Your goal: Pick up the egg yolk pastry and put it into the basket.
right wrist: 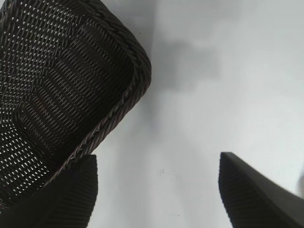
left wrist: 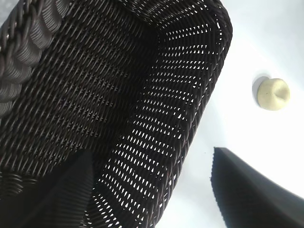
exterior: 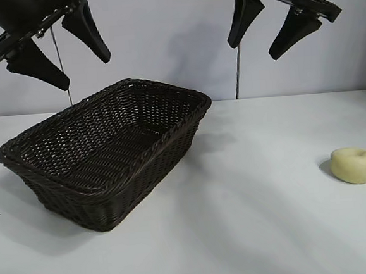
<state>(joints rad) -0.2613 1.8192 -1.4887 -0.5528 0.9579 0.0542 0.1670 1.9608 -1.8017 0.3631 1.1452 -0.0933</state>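
Observation:
The egg yolk pastry [exterior: 354, 165], a small pale yellow rounded puck with a dimple, lies on the white table at the right; it also shows in the left wrist view [left wrist: 272, 93]. The basket [exterior: 50, 136], large, dark brown woven wicker, stands left of centre and is empty; it shows in the left wrist view [left wrist: 142, 85] and the right wrist view [right wrist: 128, 52]. My left gripper [exterior: 82, 69] hangs open high above the basket. My right gripper [exterior: 253, 50] hangs open high above the table's middle right, well above and left of the pastry.
The white table [exterior: 253, 220] meets a pale wall at the back. Two thin vertical rods [exterior: 237, 69] stand behind the table. Bare tabletop lies between the basket and the pastry.

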